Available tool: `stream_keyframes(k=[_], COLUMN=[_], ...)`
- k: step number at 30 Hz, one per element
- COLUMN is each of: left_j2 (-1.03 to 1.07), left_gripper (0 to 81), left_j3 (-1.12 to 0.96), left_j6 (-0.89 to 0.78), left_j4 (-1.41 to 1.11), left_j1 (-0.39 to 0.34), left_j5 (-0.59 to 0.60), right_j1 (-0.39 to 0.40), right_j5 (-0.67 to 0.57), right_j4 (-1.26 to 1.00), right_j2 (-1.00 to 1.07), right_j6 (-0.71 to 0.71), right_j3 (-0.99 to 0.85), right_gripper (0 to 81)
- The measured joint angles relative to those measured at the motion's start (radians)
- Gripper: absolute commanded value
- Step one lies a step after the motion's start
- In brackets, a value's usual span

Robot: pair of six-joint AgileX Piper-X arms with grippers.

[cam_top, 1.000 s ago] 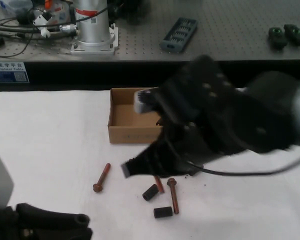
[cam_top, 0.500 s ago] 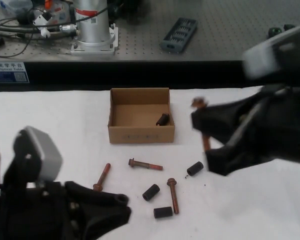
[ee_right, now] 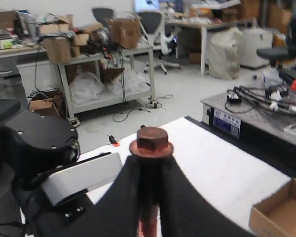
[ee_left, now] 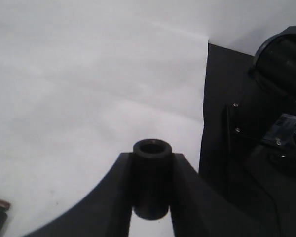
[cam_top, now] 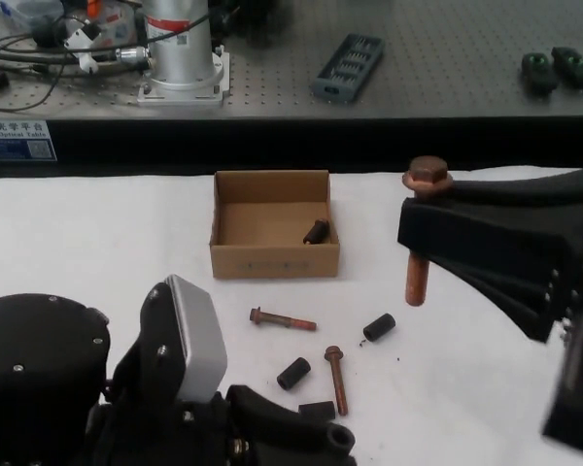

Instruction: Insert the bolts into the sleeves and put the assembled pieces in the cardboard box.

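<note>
Jaws of the left gripper (ee_left: 151,200) are closed on a black sleeve (ee_left: 151,170), which is held above the white-covered worktop (ee_left: 89,98) with one open end standing clear of the fingers. In the high view the left arm (cam_top: 49,379) is seen at the nearest edge of the worktop, on the left.

Just beyond it, loose parts are scattered on the white cover. A half-hidden sleeve (cam_top: 316,408) is seen behind the arm's finger. A middle sleeve (cam_top: 292,373) is laid a little farther off, with a near bolt (cam_top: 336,381) just beside it on the right. Farther again, a crosswise bolt (cam_top: 283,318) and a far sleeve (cam_top: 378,327) are laid apart from each other.

On the right, the jaws of the right gripper (cam_top: 415,233) are clamped on a copper-coloured bolt (cam_top: 415,277). It is held upright above the worktop, head up, with the shank hanging clear below the fingers.

Left of that bolt and slightly farther back, the open cardboard box (cam_top: 272,260) is set on the worktop. A dark piece (cam_top: 316,231) is lodged inside near its right wall; whether a bolt is fitted in it cannot be told.

Behind the worktop, a perforated metal bench (cam_top: 447,58) is seen, on which a metal post (cam_top: 180,49) and a slotted rack (cam_top: 348,64) are placed.
</note>
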Motion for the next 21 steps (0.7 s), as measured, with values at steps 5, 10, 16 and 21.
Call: stream_keyframes(k=[5,10,16,21], left_j2=[0.000,0.000,0.000,0.000], left_gripper=[0.6,0.6,0.6,0.6], left_j3=[0.000,0.000,0.000,0.000], left_j6=[0.000,-0.024,-0.042,-0.050], left_j4=[-0.077,-0.113,-0.171,-0.211], left_j1=[0.000,0.000,0.000,0.000], left_j5=[0.000,0.005,0.007,0.007], right_j1=[0.080,0.153,0.193,0.196], right_j5=[0.045,0.163,0.249,0.270], right_j4=[-0.010,-0.005,-0.014,-0.173], right_j2=[-0.003,-0.003,-0.003,-0.003], right_j6=[-0.023,-0.072,-0.075,-0.061], right_j3=[0.033,0.053,0.061,0.062], right_gripper=[3.8,3.8,3.8,3.8])
